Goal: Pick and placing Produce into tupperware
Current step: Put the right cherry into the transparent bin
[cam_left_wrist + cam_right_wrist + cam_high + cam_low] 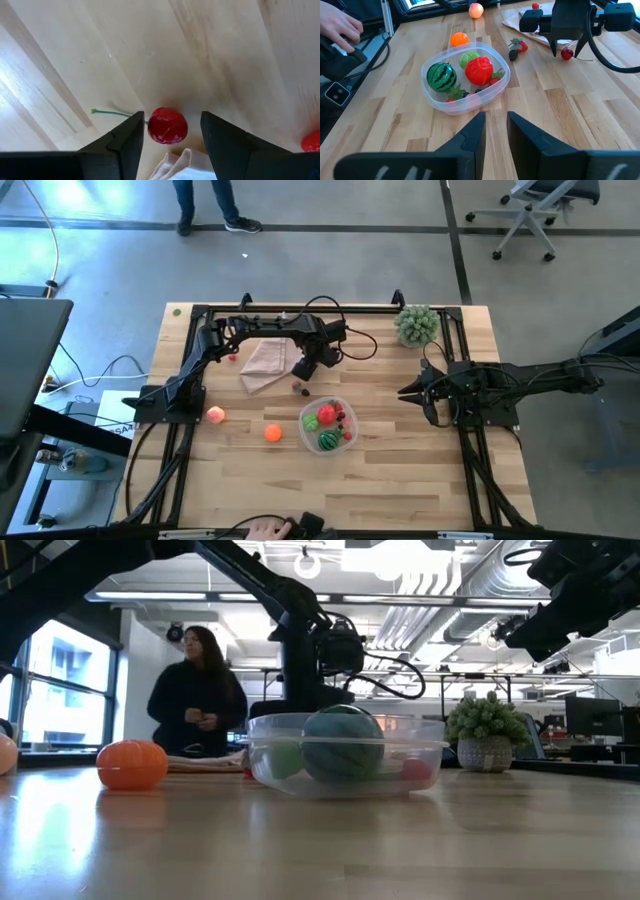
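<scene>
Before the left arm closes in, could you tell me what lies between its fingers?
A small red cherry with a green stem sits on the bare wood between the open left gripper's fingers, untouched, as the left wrist view shows.

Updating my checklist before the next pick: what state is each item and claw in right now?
tupperware: lidless, partly filled
melon: in the tupperware
red apple: in the tupperware
green apple: in the tupperware
orange: loose on table
peach: loose on table
cherry: on table, between open fingers
left claw: open, straddling cherry
right claw: empty, nearly shut
</scene>
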